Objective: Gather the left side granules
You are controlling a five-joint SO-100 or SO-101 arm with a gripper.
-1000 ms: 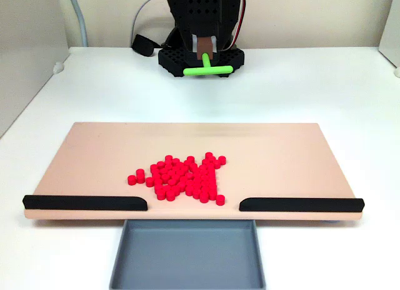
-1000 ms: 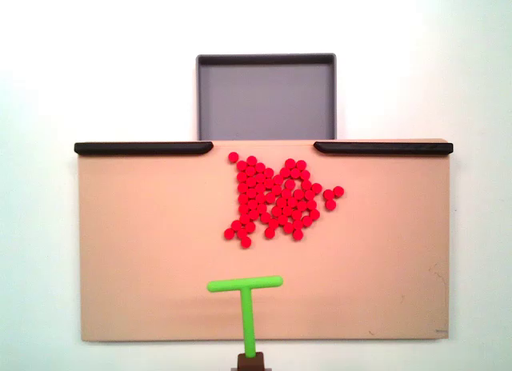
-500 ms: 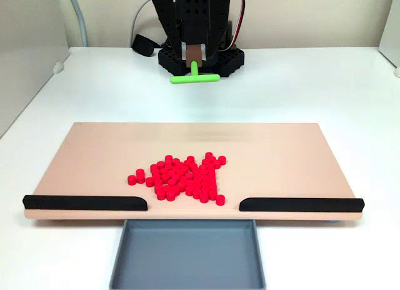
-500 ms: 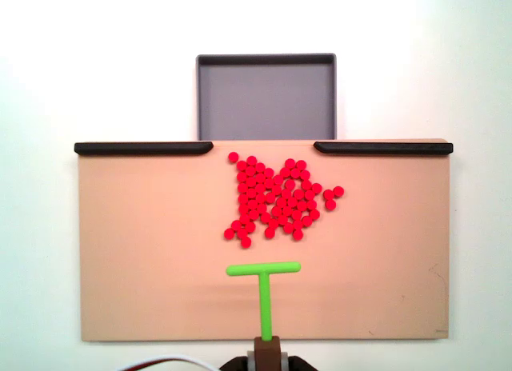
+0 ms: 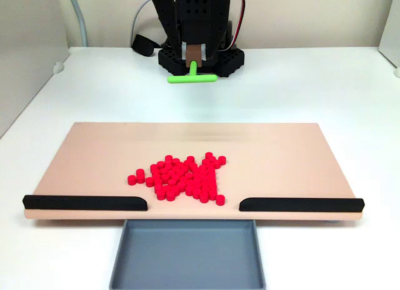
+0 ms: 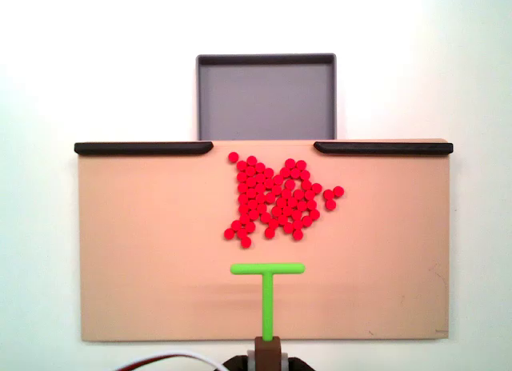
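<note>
The granules (image 5: 181, 176) are a dense cluster of tiny red pellets near the middle of the beige board (image 5: 281, 146), just behind the gap between its two black rails. In the top-down fixed view the granules (image 6: 276, 199) sit slightly right of the board's (image 6: 144, 251) centre, with a couple of strays on the right edge of the pile. My gripper (image 5: 195, 57) hangs in front of the arm's black base, shut on the stem of a green T-shaped tool (image 5: 192, 78). The tool's bar (image 6: 267, 269) hovers just short of the pile, while the gripper (image 6: 267, 353) is at the bottom edge.
A grey tray (image 5: 187, 255) lies below the board's front gap; from above the tray (image 6: 266, 95) is beyond the rails. Black rails (image 5: 84, 202) (image 5: 300, 204) line the front edge on each side. White table surrounds the board. A cable (image 6: 160, 361) runs near the arm.
Seen from above, the green tool shifted right and a little toward the pile; seen from the front it slid left and lowered. The granules have not moved.
</note>
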